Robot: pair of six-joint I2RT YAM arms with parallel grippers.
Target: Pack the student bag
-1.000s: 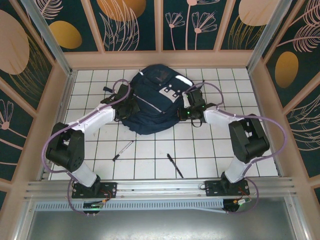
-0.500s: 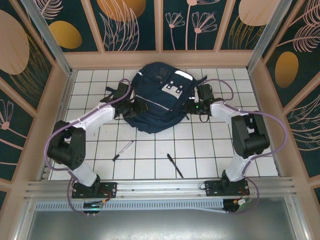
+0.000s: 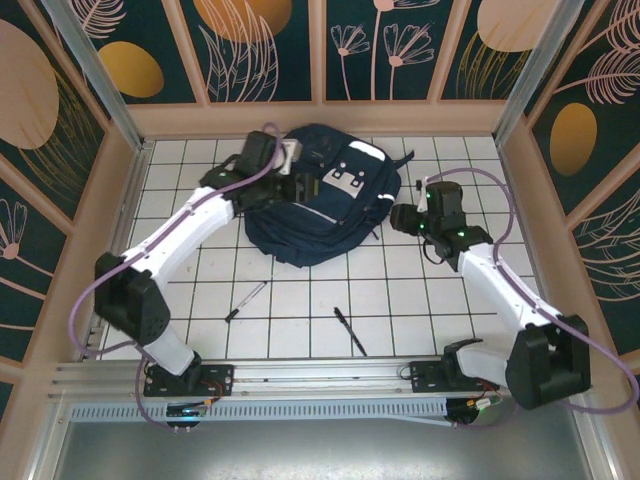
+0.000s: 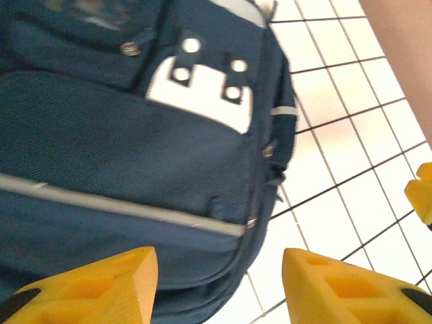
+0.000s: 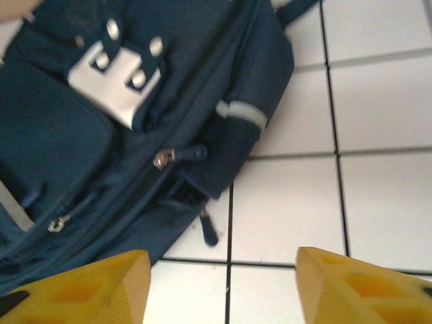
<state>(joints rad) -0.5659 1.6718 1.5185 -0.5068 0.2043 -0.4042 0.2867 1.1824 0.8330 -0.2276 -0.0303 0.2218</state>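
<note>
1. I note a pale-barrelled pen (image 3: 246, 299) lying flat on the white tiled counter (image 3: 430, 300), at about 7 o'clock from the bag and well apart from it.
2. The left fingers (image 3: 303, 186) are released, spread wide with nothing between them. They hang over the bag's 10 o'clock part; I cannot tell whether they touch the fabric.
3. The student bag (image 3: 320, 215) lies flat at the counter's 12 o'clock end, front face up, zips drawn shut as far as I can see. Its grey patch (image 3: 343, 180) with dark dots sits toward the bag's 1 o'clock.
4. A dark pen (image 3: 350, 331) lies on the tiles at 6 o'clock from the bag, well apart from it.
5. The right fingers (image 3: 403, 218) are released, holding nothing. They stand at the bag's 3 o'clock edge, just beside it, over bare tile.
</note>
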